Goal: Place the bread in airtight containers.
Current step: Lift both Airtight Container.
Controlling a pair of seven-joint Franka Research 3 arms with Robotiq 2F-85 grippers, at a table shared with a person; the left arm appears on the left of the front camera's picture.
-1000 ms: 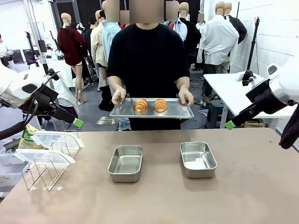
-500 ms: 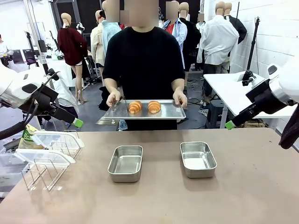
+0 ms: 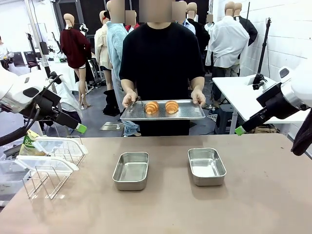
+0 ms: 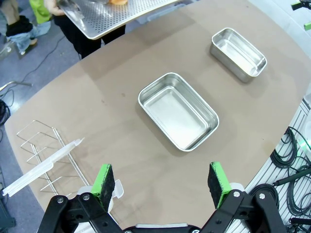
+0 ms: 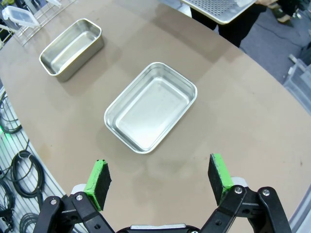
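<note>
The bread, two golden croissant-like rolls, lies on a perforated tray that a person holds in both hands beyond the table's far edge. Two open airtight containers, steel tins without lids, stand on the table: one left of centre, one right of centre. My left gripper hovers open, high over the table's left side. On the right my right gripper hangs open, high to the right of its tin. Nothing is between either pair of fingers.
A wire rack at the table's left front carries translucent clip lids. A white side table stands beyond the right arm. Cables lie coiled beyond the table's near edge.
The person has shifted to the right with the tray and lifted it slightly. Both arms have stayed still with their grippers open.
</note>
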